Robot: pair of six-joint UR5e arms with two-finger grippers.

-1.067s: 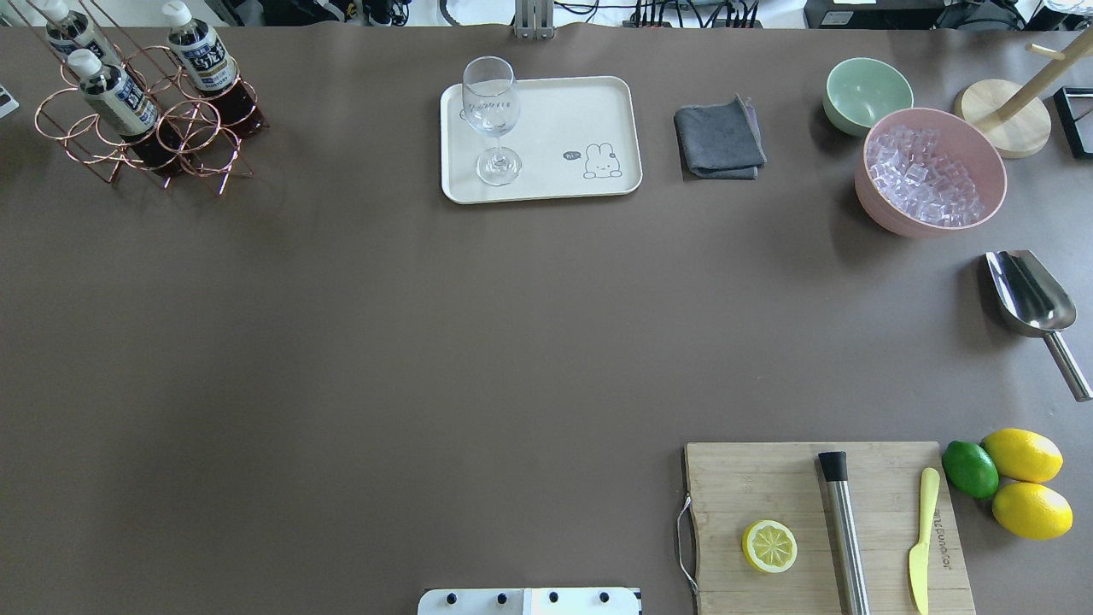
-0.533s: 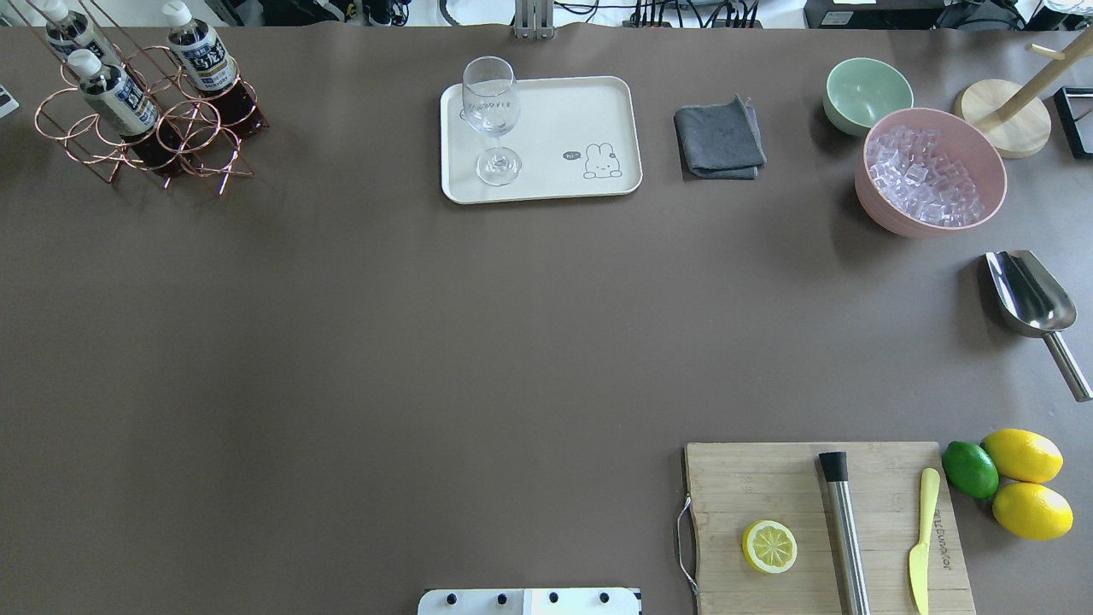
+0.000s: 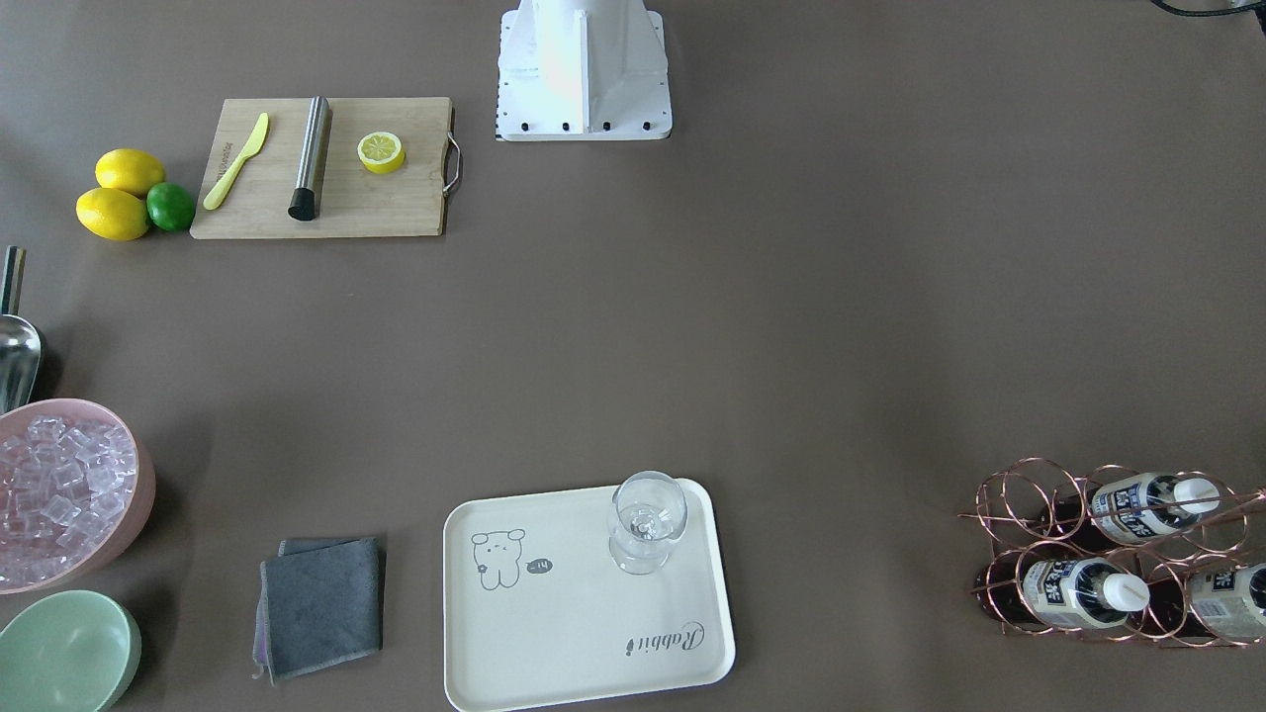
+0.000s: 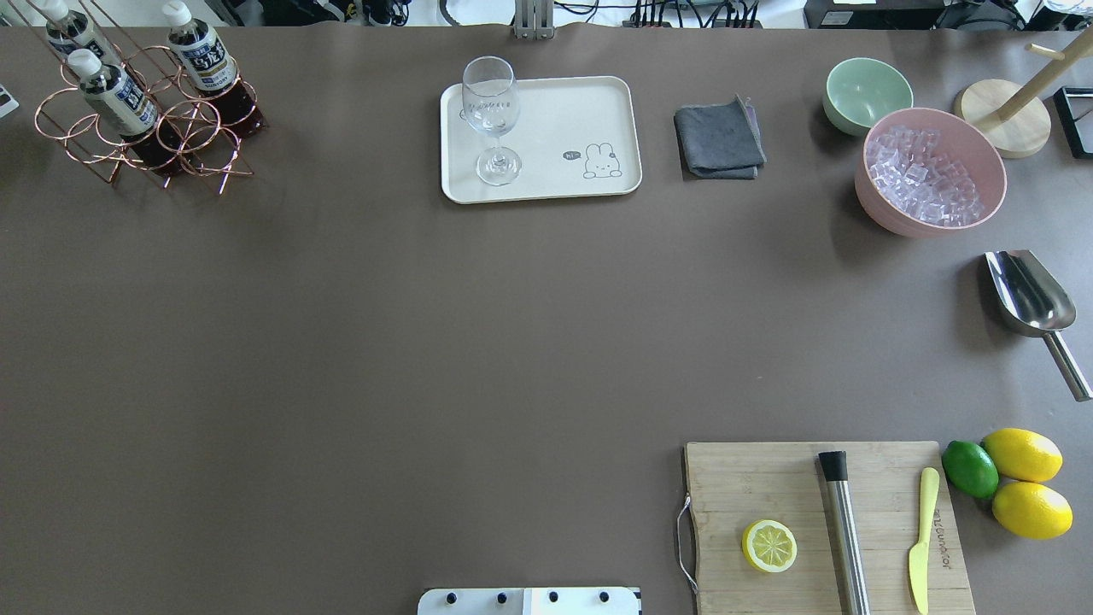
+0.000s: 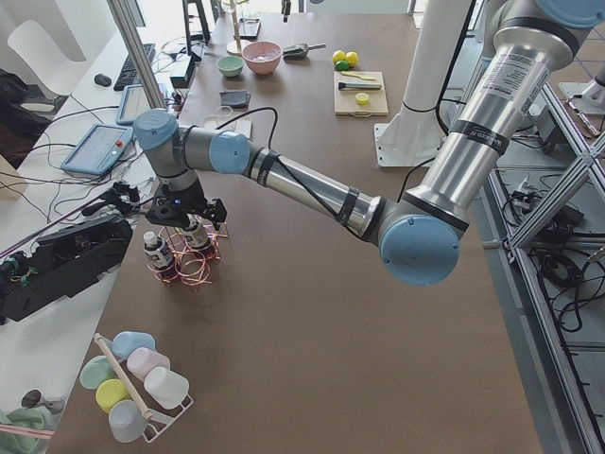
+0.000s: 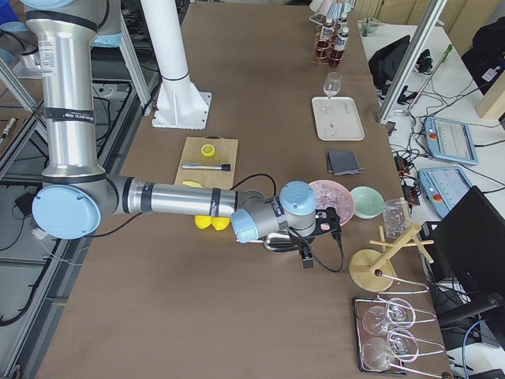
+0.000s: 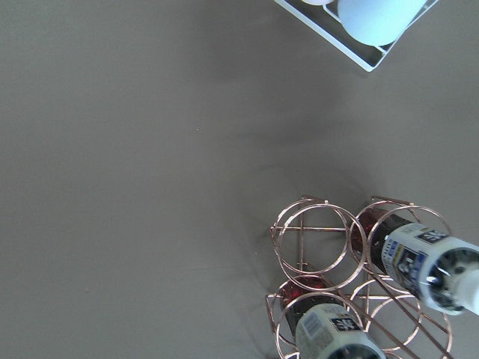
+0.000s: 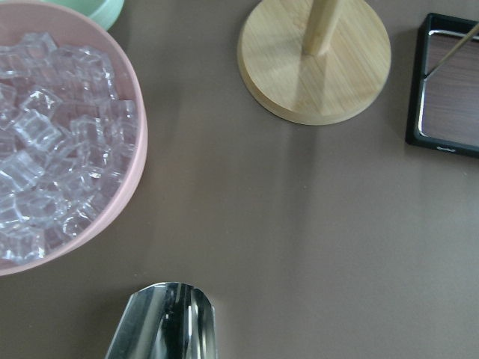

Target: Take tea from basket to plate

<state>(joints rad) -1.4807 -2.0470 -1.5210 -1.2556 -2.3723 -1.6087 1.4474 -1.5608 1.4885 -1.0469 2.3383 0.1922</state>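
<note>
**Front-facing view:** A brown counter (image 3: pixel 791 297) carries the basket (image 3: pixel 1019 489) in its corner far from the robot, on the robot's left. Three bottles of tea (image 3: pixel 1083 590) stand in the basket's rings. The plate (image 3: pixel 554 633) lies midway along that far edge and bears a stemmed glass (image 3: pixel 648 524).

**Overhead:** Basket and tea sit well apart from the plate. An ice bowl (image 4: pixel 884 220) and a steel scoop (image 4: pixel 1029 295) lie by the right edge, and a board (image 4: pixel 828 521) lies at the near edge.

**Left side view:** The left arm (image 5: pixel 302 189) reaches to the far left corner. The left tool (image 5: pixel 194 219) hangs just over the tea, and it is open and empty. A tablet (image 5: pixel 99 147) and cables crowd the bench beyond.

**Right side view:** The right tool (image 6: pixel 322 241) hangs over the scoop beside the bowl, and it is open.

**Left wrist:** Two capped bottles stand in the basket's rings, with the tool's fingers out of frame.

**Right wrist:** The scoop, the bowl's rim and a wooden stand (image 8: pixel 314 75) show on the counter.
</note>
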